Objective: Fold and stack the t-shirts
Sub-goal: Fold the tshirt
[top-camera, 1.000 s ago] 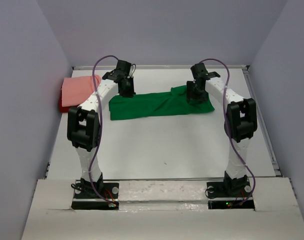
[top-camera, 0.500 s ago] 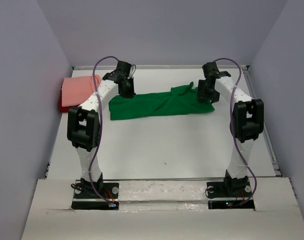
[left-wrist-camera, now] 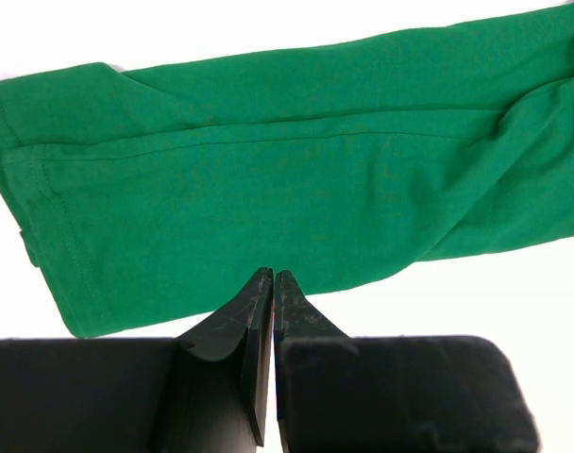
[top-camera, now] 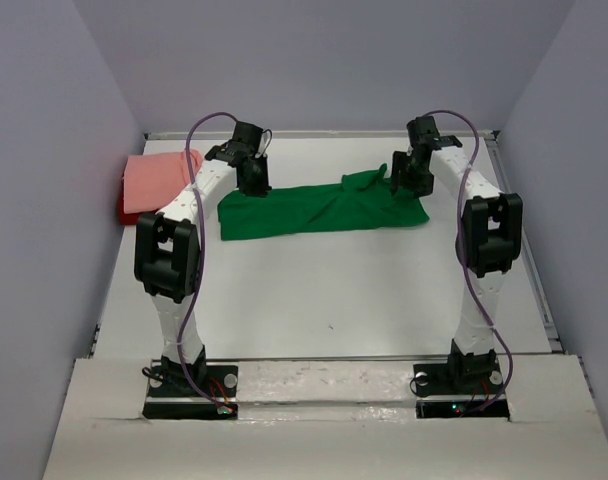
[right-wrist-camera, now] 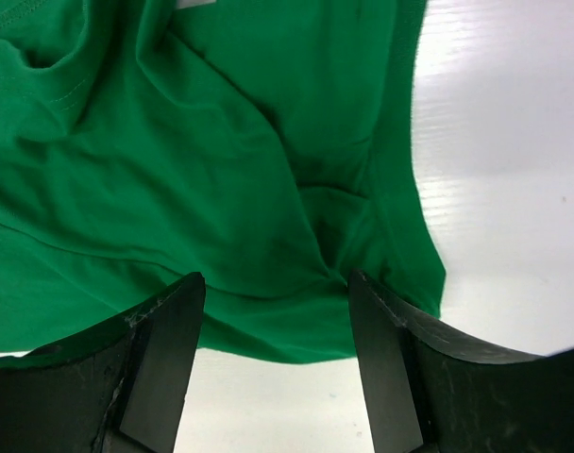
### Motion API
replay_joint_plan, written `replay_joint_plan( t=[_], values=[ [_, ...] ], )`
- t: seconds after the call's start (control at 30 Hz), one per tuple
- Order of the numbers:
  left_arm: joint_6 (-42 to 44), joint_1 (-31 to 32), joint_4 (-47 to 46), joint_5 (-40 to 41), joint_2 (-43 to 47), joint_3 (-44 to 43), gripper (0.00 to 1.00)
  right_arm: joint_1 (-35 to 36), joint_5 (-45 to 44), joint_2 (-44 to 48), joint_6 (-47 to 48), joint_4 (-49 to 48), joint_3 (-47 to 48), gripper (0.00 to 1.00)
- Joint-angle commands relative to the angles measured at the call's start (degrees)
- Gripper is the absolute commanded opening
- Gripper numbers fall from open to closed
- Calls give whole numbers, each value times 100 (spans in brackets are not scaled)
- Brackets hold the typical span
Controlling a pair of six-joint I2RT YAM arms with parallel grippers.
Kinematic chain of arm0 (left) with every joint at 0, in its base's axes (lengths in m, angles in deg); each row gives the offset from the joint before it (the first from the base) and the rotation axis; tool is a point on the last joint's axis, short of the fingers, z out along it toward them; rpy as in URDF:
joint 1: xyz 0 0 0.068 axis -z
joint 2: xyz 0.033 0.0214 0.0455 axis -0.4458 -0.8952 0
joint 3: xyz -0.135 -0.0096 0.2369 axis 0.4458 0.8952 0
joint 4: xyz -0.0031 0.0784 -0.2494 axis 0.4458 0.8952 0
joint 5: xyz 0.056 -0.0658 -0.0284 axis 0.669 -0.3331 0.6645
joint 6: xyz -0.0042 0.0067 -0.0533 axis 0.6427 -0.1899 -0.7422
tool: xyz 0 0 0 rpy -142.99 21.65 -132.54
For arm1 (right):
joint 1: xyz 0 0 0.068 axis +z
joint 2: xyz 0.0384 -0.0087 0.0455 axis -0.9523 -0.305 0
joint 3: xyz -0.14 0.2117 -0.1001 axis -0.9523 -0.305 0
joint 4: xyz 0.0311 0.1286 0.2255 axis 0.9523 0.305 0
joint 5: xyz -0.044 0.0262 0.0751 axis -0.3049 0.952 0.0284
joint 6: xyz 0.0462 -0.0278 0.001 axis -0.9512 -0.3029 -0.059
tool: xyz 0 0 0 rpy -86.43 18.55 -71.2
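Fingers point(left-wrist-camera: 254, 321) of left gripper point(left-wrist-camera: 272, 276) pressed shut, no cloth seen between, tips at edge of green t-shirt point(top-camera: 319, 210). Opposite, right gripper point(right-wrist-camera: 273, 283) spread wide above shirt's rumpled right end. Shirt lies as long band across far worktop point(top-camera: 314, 300). Pink t-shirt point(top-camera: 156, 178) folded atop dark red t-shirt point(top-camera: 124, 212), far left. Likely step: folding green. Next probably needs both ends pinched, left opening first.

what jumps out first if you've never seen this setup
The green shirt, spread in a long rumpled band across the far half of the white table, catches the eye first. The left gripper, shut, and the right gripper, open, hang over its ends. A folded pink shirt lies at far left on a dark red shirt.
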Motion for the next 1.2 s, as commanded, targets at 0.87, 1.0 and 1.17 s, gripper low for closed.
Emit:
replay_joint_plan(
  t=[0.87, 1.0, 1.17],
  values=[
    [136, -24, 115, -44, 209, -183, 16, -47, 126, 327, -300, -167, -388, 4],
    [136, -24, 89, -36, 261, -96, 16, -47, -356, 687, -538, -149, -722, 0],
    [119, -24, 71, -53, 331, 36, 16, -47, -428, 1066, -714, -158, -1179, 0]
  ],
)
